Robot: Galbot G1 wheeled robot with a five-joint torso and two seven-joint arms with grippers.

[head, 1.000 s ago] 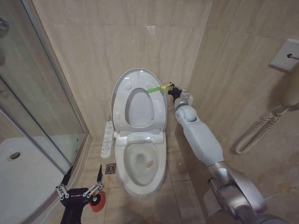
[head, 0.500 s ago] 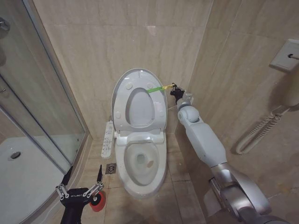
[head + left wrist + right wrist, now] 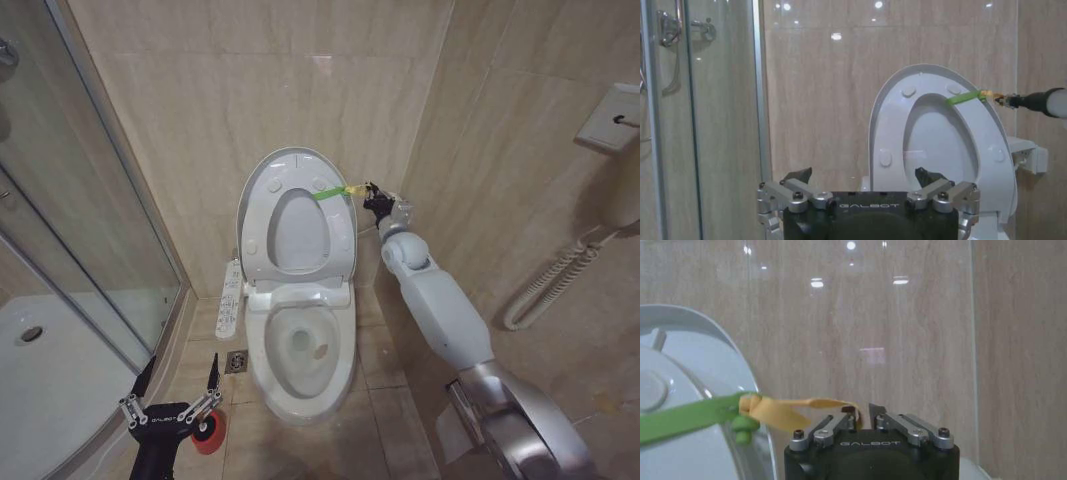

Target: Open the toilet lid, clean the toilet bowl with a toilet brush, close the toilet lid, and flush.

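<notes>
Pinching the yellow-green strap loop point(image 3: 783, 412) between nearly closed fingers, the right gripper point(image 3: 375, 200) stays by the toilet lid point(image 3: 295, 215) resting upright against the wall, exposing the toilet bowl point(image 3: 300, 345); left gripper point(image 3: 172, 395) waits wide-fingered.

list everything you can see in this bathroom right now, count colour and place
toilet lid: 1, white, raised upright against the back wall, seat ring up with it
strap loop: 1, yellow-green, at the lid's rim
toilet bowl: 1, white, on the floor, open
button panel: 1, white, beside the bowl
red cup holder: 1, red, on the floor by the shower
shower screen: 1, glass, on the robot's left
floor drain: 1, metal, beside the bowl
corrugated hose: 1, white, on the wall at the robot's right
left gripper: 1, black, open, low near the red cup holder
right gripper: 1, black, shut on the strap loop's tail
</notes>
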